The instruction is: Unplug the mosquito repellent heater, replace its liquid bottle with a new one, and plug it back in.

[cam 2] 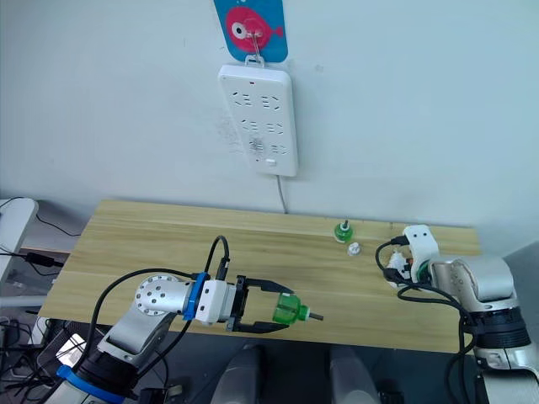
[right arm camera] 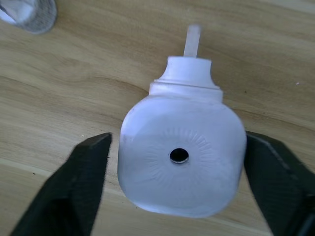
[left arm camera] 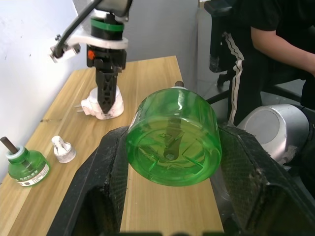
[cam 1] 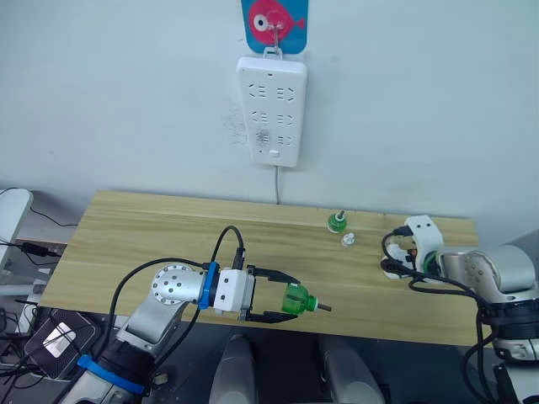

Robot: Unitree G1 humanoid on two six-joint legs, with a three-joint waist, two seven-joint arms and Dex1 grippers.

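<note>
Holding a green liquid bottle [cam 1: 298,300] sideways in my left gripper [cam 1: 281,298], fingers clamped on its body with the wick pointing right, I judge I'm in the swap step: the mosquito repellent heater [right arm camera: 182,162] is already unplugged and lies on the wooden table [cam 1: 168,236] at the right end, between the spread fingers of my right gripper [cam 2: 396,268], which flank it without quite closing, though the gap is hard to judge. Next I need to steady the heater and bring the wick into its opening, lined up straight. Counting: two green bottles, the second [cam 1: 337,221] standing near the back edge, one small white cap [cam 1: 347,239] beside it, one heater, and one power strip [cam 1: 271,109] on the wall.
</note>
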